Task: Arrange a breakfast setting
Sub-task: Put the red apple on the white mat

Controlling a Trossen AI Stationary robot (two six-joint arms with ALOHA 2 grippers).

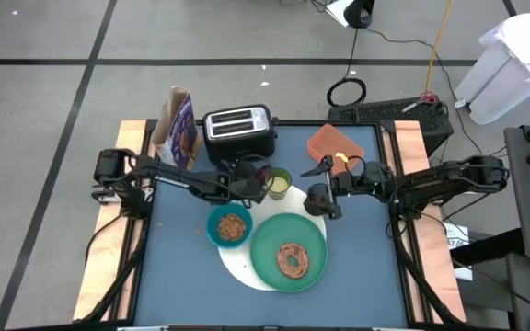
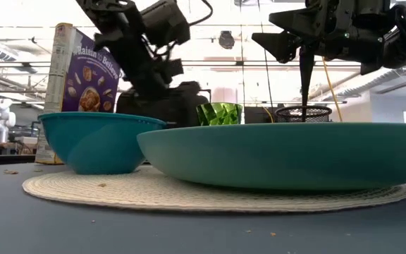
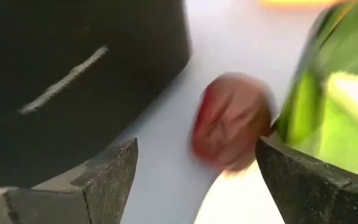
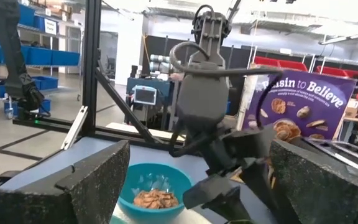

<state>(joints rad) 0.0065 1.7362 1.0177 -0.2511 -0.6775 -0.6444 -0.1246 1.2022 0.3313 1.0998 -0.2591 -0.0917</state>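
The large green plate (image 1: 270, 241) lies on the white round disc (image 1: 237, 267) and carries the brown bagel (image 1: 293, 260). The blue bowl (image 1: 230, 226) holds cereal beside it. The lime cup (image 1: 279, 182) stands near the toaster. My left gripper (image 1: 258, 178) is open and low, its fingers on either side of the dark-red fruit (image 3: 232, 121) without touching it. The lime cup (image 3: 334, 93) is right beside one finger. A black rounded thing (image 3: 73, 74) stands by the other finger; I cannot tell what it is. My right gripper (image 1: 325, 198) is open and empty above the plate's far edge. The spoon does not show.
The silver toaster (image 1: 237, 131) and a cereal box (image 1: 178, 129) stand at the far left. The orange tray (image 1: 334, 142) lies at the far right. The two grippers are close together over the table's middle. The blue tabletop (image 1: 182, 276) shows bare at the near left.
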